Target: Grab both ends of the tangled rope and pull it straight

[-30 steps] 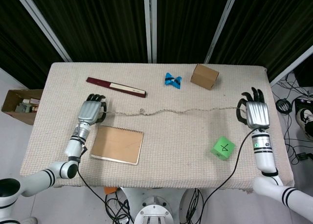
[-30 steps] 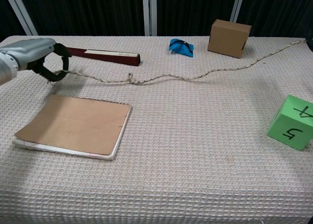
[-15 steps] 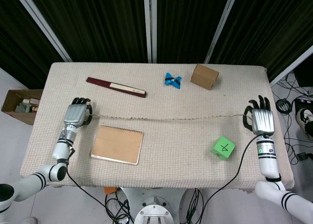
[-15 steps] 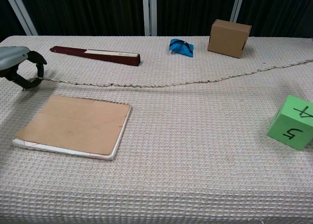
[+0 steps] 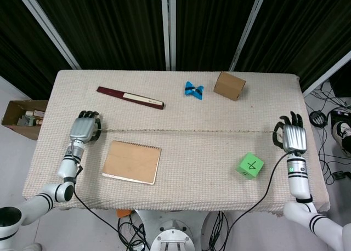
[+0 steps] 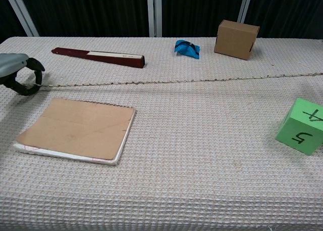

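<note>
Nearest the robot lie the brown notebook [image 5: 131, 162] on the left and the green cube [image 5: 250, 165], marked 5 on 1 face, on the right, both on the cloth-covered table [image 5: 181, 201].

Just beyond them the rope [image 5: 186, 131] runs across the table in 1 nearly straight line, passing just past the notebook's far edge. The left hand [image 5: 82, 130] pinches the rope's left end between thumb and finger, as the chest view shows plainly. The right hand [image 5: 293, 137] sits at the right end with fingers curled; the rope reaches it, and it appears to hold that end, though the grip itself is hidden under the hand.

Farther back are the dark red folded fan [image 5: 130, 97], the blue clip [image 5: 193, 90] and the cardboard box [image 5: 229, 85], all well apart from the rope.

The pulling step looks essentially done: no loop or knot shows along the line. The next move probably calls only for a slight outward draw to take out any last waviness, then letting the rope settle flat and releasing both ends without dragging it sideways.
</note>
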`<action>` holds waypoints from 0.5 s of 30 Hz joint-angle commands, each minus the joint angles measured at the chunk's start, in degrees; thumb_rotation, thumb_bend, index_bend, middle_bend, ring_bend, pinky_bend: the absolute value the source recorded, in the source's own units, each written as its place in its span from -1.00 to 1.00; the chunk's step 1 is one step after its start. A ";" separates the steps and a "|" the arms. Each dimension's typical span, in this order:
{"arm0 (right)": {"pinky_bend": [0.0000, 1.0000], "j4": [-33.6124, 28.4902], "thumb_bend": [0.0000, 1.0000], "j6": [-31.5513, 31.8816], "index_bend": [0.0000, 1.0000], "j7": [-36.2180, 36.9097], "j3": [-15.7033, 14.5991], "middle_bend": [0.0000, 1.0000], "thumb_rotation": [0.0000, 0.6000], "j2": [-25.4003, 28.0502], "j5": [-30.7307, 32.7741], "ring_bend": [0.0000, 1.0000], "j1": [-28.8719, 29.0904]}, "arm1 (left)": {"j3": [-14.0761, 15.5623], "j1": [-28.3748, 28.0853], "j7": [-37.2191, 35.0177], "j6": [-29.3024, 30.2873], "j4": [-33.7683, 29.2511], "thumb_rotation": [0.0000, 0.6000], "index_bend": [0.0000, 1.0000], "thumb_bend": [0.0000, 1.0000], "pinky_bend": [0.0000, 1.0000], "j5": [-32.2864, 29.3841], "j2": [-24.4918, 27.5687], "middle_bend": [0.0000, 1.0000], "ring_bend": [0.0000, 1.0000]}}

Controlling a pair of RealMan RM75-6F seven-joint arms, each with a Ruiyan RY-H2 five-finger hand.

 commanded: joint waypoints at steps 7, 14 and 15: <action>-1.00 3.73 -0.39 -1.23 -0.40 3.46 0.00 -0.63 1.00 -2.64 -1.51 -1.00 -0.01 | -0.26 0.83 1.02 1.14 0.07 1.00 -0.11 -0.06 -0.81 0.63 -0.47 -0.64 -0.79; -1.00 -3.28 -0.50 3.27 -0.59 5.45 0.93 -0.67 1.00 1.55 -3.63 -1.00 -1.70 | -1.36 3.16 1.71 5.90 -5.69 1.00 -0.35 -0.19 -0.81 0.86 3.36 -0.67 -0.79; -1.00 -5.18 -0.50 4.47 -0.59 5.65 1.15 -0.67 1.00 2.89 -4.02 -1.00 -2.22 | -1.61 3.80 1.64 7.20 -6.98 1.00 -0.36 -0.22 -0.81 0.95 4.42 -0.67 -0.79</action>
